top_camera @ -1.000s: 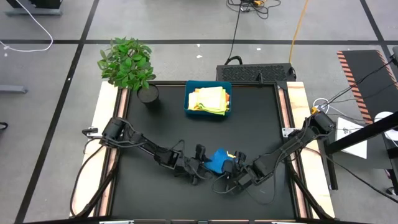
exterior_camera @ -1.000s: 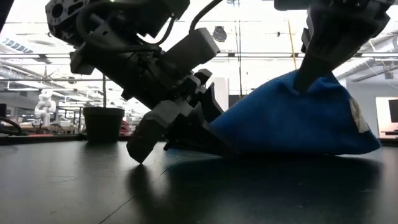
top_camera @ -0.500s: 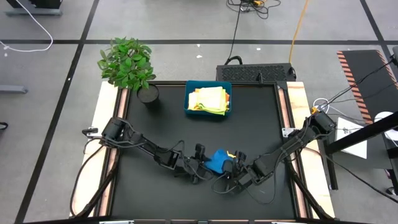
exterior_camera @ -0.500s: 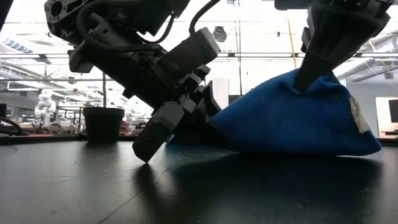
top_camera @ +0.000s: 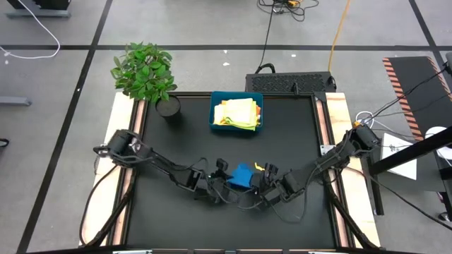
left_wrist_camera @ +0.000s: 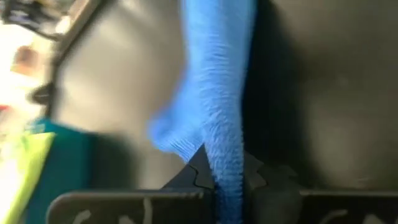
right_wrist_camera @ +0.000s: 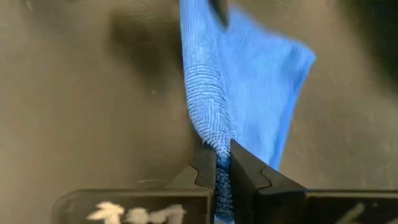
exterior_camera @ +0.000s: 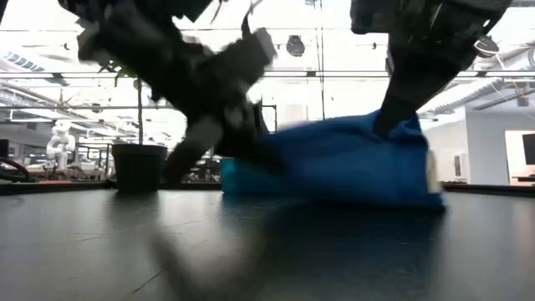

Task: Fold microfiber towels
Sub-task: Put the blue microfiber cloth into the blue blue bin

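Note:
A blue microfiber towel (top_camera: 242,176) hangs bunched between my two grippers near the table's front middle; its lower edge (exterior_camera: 334,199) sits at the table top. My left gripper (top_camera: 227,180) is shut on its left end and my right gripper (top_camera: 263,185) on its right end. The other microfiber towels, pale yellow (top_camera: 236,109), lime green (top_camera: 244,125) and orange (top_camera: 259,111), lie piled in the teal tray (top_camera: 214,113) at the far middle. My left gripper pinches a bunched edge of the blue towel (left_wrist_camera: 225,163) between its two fingers, slanting down from the table's left. The cloth runs on away from the fingers as a narrow upright ridge (left_wrist_camera: 214,74). My right gripper pinches a gathered fold at the towel's upper right (right_wrist_camera: 219,144) between its two fingers, slanting down from the right. The cloth spreads out below and beyond the fingers (right_wrist_camera: 261,81).
A potted plant (top_camera: 145,70) stands at the table's far left corner, its pot (exterior_camera: 138,165) showing behind the left arm. A black box (top_camera: 289,82) sits beyond the far edge. Bare black table (top_camera: 176,148) lies to either side and in front.
My left gripper has shut on the towel's left end and risen a little with it. My right gripper, still shut, has carried its end toward the table's left. The towel has bunched shorter and shifted left, its left end lifted.

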